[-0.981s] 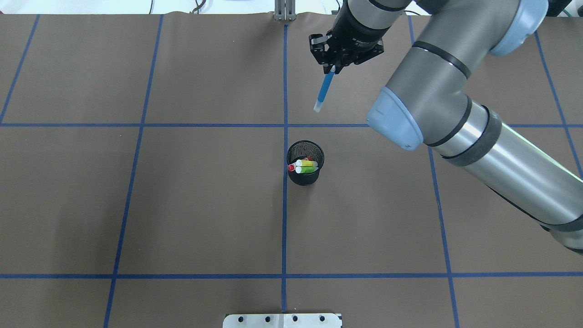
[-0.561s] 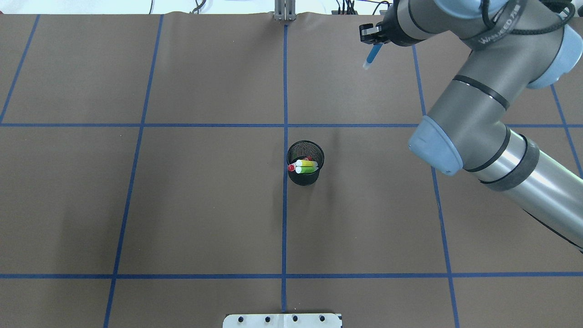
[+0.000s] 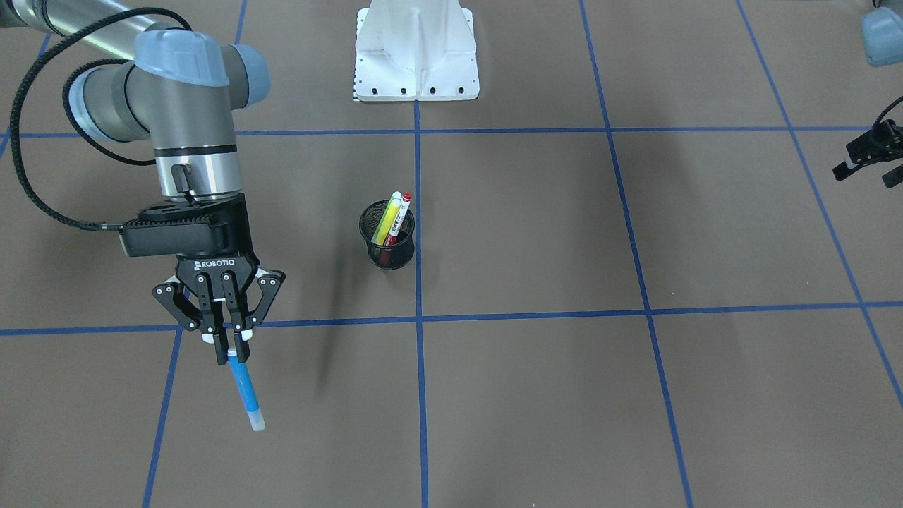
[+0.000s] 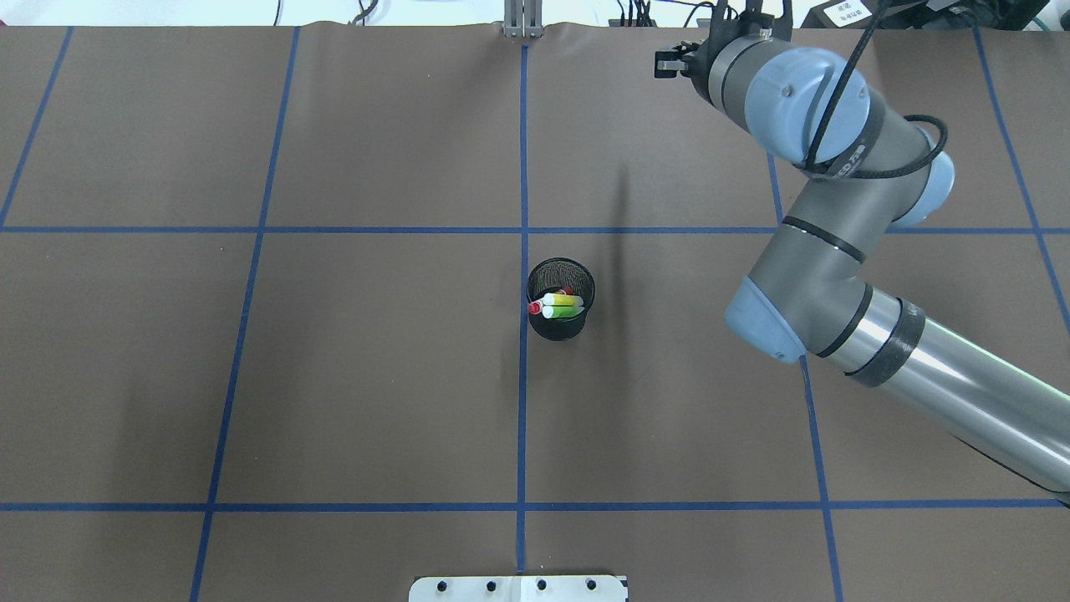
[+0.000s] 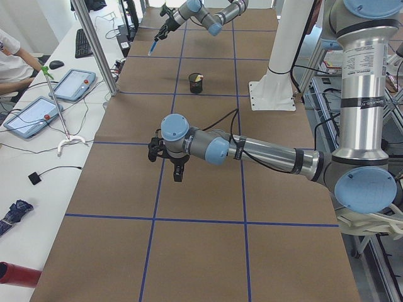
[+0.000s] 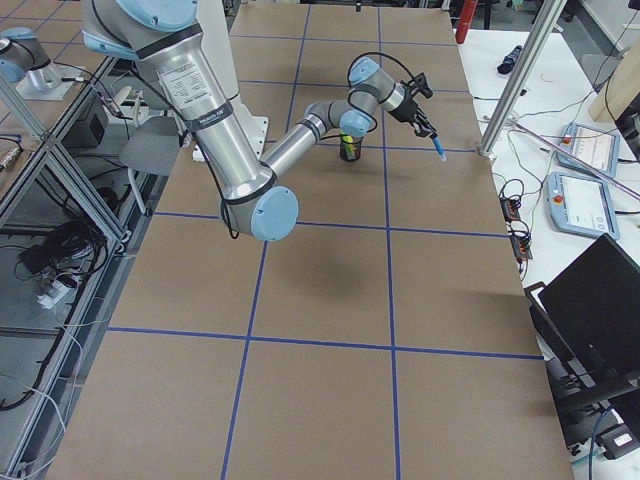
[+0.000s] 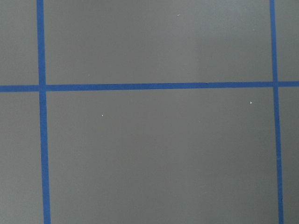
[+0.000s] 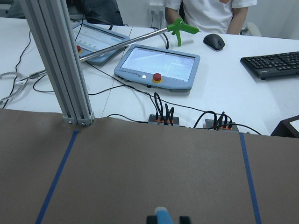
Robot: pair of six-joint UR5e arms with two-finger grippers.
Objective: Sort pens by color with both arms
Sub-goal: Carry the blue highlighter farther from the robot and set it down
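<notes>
At left in front view: blue pen (image 3: 245, 389), clamped in right gripper (image 3: 227, 343), cap down.
In centre cup (image 3: 386, 248): yellow pen (image 3: 384, 219), green pen (image 4: 567, 312), red-ended pen (image 3: 401, 217).
Left gripper (image 3: 864, 173): spread wide, empty, far from cup.

Overhead and front views opposite, both on the mesh cup (image 4: 558, 329); side views lengthwise; left wrist camera downward.

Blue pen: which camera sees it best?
The front-facing view: the whole blue pen hangs cap-down from the right tool. Both side views show it tiny, the right wrist view only one end, and the overhead view hides it.
</notes>
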